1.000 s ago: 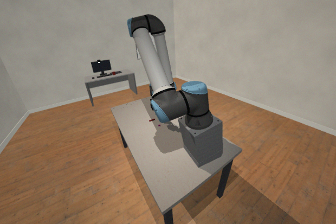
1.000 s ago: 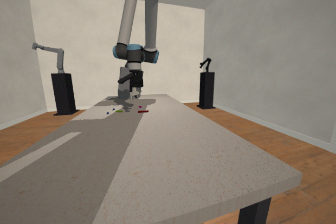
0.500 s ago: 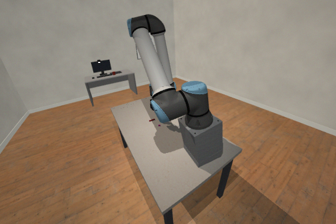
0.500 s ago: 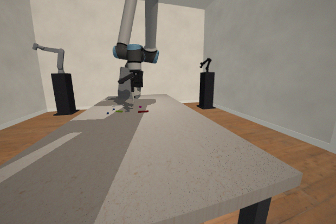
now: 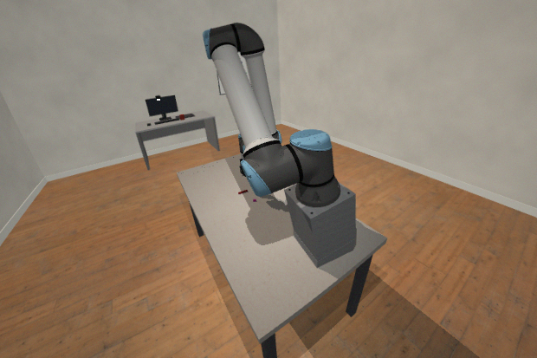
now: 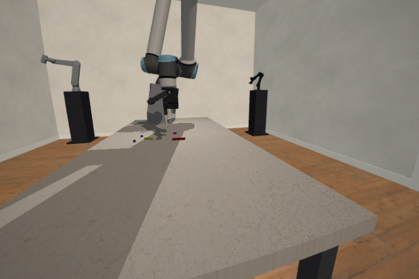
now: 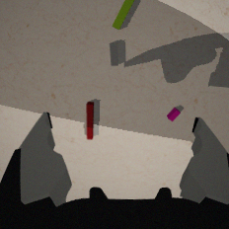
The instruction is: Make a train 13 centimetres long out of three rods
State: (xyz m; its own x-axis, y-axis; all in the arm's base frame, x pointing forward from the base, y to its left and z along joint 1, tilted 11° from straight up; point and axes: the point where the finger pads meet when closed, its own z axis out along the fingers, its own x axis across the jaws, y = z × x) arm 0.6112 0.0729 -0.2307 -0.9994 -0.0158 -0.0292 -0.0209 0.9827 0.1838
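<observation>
Seeing past the arm from the top, I find red (image 5: 242, 192) (image 6: 178, 139) (image 7: 90, 120) and magenta (image 5: 255, 200) (image 6: 174, 133) (image 7: 173, 114), the claw (image 6: 166, 123) (image 7: 122, 115) hidden. In the exterior view, red lies below the claw, camera-side, with lime (image 6: 149, 138) (image 7: 123, 14) and two blues (image 6: 134, 140) (image 6: 141, 136) to its left. At the wrist, the claw's fingers stand wide apart, holding nothing; red lies ahead, nearer the left-hand fingertip in view. It looks light, stiff, perhaps slick: best pinched mid-length across its long sides, which face the fingers.
</observation>
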